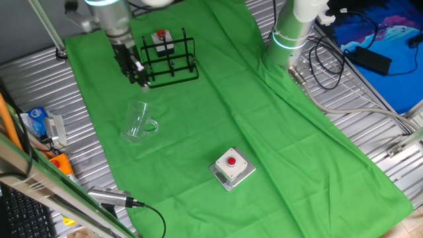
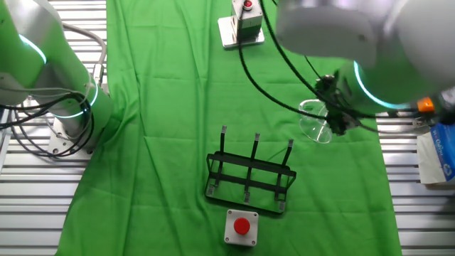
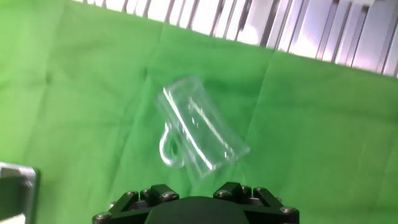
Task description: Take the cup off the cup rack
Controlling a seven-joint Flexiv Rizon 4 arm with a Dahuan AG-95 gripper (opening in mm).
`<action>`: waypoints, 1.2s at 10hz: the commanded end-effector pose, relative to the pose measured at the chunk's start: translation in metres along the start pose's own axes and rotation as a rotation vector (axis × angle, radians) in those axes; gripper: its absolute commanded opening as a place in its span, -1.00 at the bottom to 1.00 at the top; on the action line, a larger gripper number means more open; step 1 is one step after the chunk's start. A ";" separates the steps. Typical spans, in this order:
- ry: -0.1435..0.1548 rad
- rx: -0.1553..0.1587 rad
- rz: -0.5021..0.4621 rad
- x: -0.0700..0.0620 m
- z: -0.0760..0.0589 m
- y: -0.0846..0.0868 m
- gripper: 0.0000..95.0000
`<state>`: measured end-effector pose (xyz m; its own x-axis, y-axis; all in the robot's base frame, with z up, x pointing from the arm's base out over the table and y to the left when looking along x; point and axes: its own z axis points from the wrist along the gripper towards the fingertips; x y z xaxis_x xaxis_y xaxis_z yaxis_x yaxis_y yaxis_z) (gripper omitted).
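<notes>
I see the cup (image 1: 139,123) lying on its side on the green surface (image 1: 264,132), lower left of the rack (image 1: 170,58). My claw (image 1: 141,78) hangs between them, above the cup. It is about half open.

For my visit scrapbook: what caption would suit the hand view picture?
A clear glass cup lies tipped on its side on the green cloth, seen from just above.

green cloth (image 1: 277,132) covers the table, bearing cup (image 1: 137,123), cup rack (image 1: 169,58), button boxes (image 1: 232,167).
</notes>
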<state>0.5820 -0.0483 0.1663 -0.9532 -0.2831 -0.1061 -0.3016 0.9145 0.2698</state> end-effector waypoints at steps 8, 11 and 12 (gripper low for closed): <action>0.084 0.071 -0.173 -0.003 0.001 0.003 0.20; 0.109 0.039 -0.237 -0.003 0.001 0.003 0.20; 0.110 0.038 -0.253 -0.003 0.001 0.003 0.20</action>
<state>0.5863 -0.0448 0.1659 -0.8509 -0.5235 -0.0441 -0.5199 0.8269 0.2142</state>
